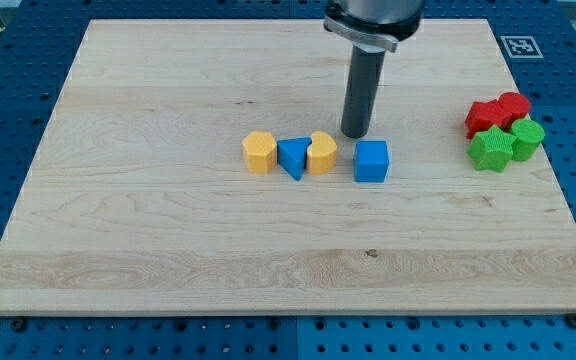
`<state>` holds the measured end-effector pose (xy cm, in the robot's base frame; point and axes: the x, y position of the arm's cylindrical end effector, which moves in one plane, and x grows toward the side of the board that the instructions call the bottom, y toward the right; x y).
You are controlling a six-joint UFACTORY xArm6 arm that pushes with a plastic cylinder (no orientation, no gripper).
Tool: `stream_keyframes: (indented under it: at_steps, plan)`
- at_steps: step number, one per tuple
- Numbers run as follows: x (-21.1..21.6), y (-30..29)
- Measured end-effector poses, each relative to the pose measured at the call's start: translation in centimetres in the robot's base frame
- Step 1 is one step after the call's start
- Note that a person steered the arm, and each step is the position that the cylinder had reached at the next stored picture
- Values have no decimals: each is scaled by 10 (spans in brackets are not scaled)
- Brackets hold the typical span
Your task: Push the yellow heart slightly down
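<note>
Yellow hexagon [258, 152]: leftmost in the middle row.
Blue triangle [293, 157]: touching the heart.
Yellow heart [322, 153]: board centre.
My tip [355, 134]: plain rod, just above-right of heart.
Blue cube [371, 161]: below tip.
Red blocks [498, 112], green blocks [506, 143]: clustered far right.

rod: my upper part [373, 20] is cut off by the far edge of the view.
red blocks [498, 112]: shapes unclear; they huddle against the green blocks [505, 143].

Bright, even overhead light across the pale worktop [168, 230], no glare anywhere; blocks throw only short soft shadows, picture stays sharp edge to edge, colours vivid, straight lines holding with barely any bending at the corners
</note>
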<state>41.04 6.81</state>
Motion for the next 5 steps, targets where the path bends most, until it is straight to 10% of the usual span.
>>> stream_keyframes:
  at_steps: [5]
  plan:
    - [29, -16]
